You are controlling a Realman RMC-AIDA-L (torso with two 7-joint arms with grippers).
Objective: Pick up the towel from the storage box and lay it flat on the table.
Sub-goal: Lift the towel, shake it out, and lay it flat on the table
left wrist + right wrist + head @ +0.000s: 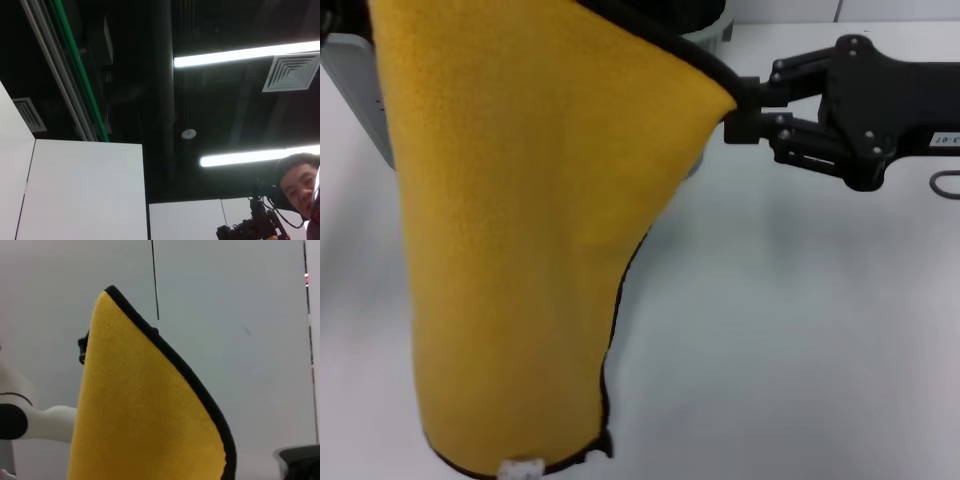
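Towel count: one towel [530,240], yellow with black stitched edging.
Towel position: held up in the air, hanging down over the left and middle of the head view, well above the table [790,330]; one upper corner is stretched out to the right.
Towel details: one white care tag [520,468] at its lowest hem, with one small black loop [603,443] just right of it.
Right gripper [732,112]: one in view, reaching in from the right, its fingers part open around the towel's right upper corner.
Right wrist view: the towel [145,410] fills the lower middle, its black edge running down one side.
Left gripper: only partly seen, behind the towel in the right wrist view; the towel covers the left side of the head view, so its grip cannot be told.
Storage box [350,90]: one, grey parts showing at the far left and top middle behind the towel.
Table: one, white, spread beneath everything.
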